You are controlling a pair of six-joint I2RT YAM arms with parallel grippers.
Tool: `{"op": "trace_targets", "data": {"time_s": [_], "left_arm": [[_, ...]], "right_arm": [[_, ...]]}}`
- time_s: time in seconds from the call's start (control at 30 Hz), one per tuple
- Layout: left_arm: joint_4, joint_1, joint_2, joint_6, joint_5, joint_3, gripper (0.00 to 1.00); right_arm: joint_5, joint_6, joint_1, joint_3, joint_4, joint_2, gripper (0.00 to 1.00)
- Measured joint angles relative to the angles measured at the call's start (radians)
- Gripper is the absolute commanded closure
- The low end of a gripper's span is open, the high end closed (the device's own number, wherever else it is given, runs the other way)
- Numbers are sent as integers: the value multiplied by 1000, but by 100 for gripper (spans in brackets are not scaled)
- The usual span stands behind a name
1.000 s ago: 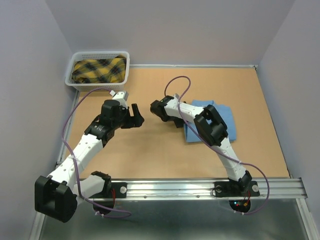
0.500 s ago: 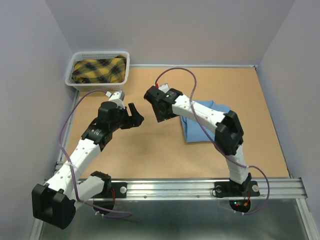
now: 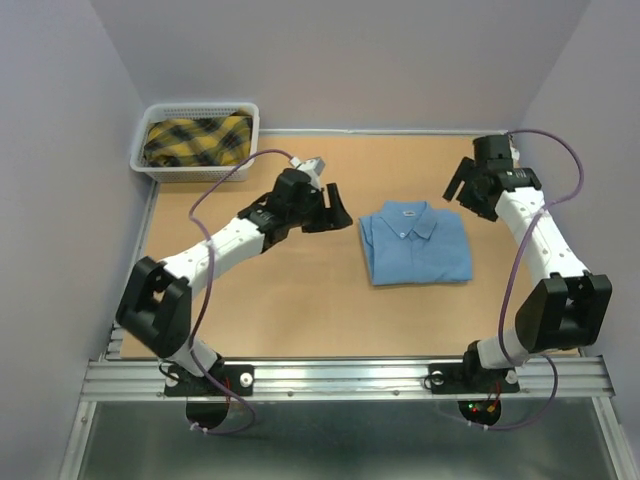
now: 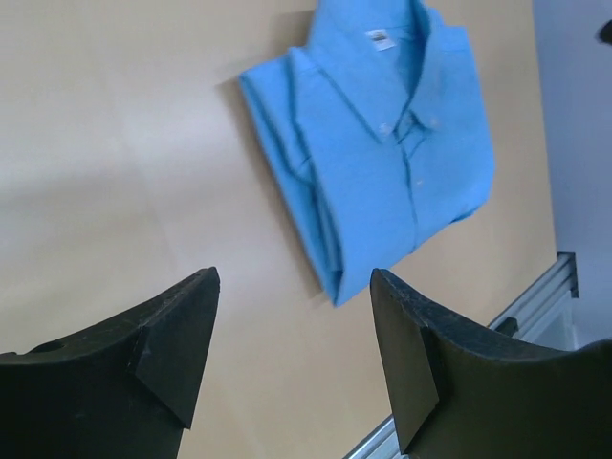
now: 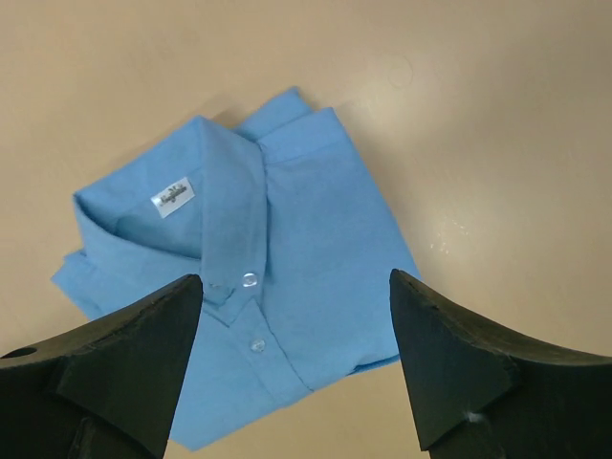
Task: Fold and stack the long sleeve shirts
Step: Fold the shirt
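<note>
Both arms have swung to the right, uncovering the light blue shirt (image 3: 415,243), a smooth woven rectangle folded collar-up, right of centre on the tan desk (image 3: 290,295); left tool (image 3: 338,210) and right tool (image 3: 462,200) hover wide-jawed, empty.

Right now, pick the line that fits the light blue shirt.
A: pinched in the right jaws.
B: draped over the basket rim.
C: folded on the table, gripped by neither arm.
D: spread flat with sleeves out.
C: the light blue shirt lies folded, collar up, on the table, while the left jaws and right jaws stand open and apart from it.
</note>
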Motion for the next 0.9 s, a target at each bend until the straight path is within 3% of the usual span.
{"op": "trace_targets", "data": {"time_s": [0.23, 0.5, 0.7, 0.9], "left_arm": [[89, -153, 341, -43, 35, 256, 25], [125, -219, 579, -71, 64, 303, 25], [196, -202, 567, -80, 62, 209, 26], [251, -155, 425, -67, 43, 6, 25]], "right_arm": [[-128, 34, -212, -233, 112, -21, 18], [-187, 53, -237, -404, 219, -8, 23], [-305, 70, -215, -548, 316, -5, 26], [-360, 137, -54, -625, 348, -69, 27]]}}
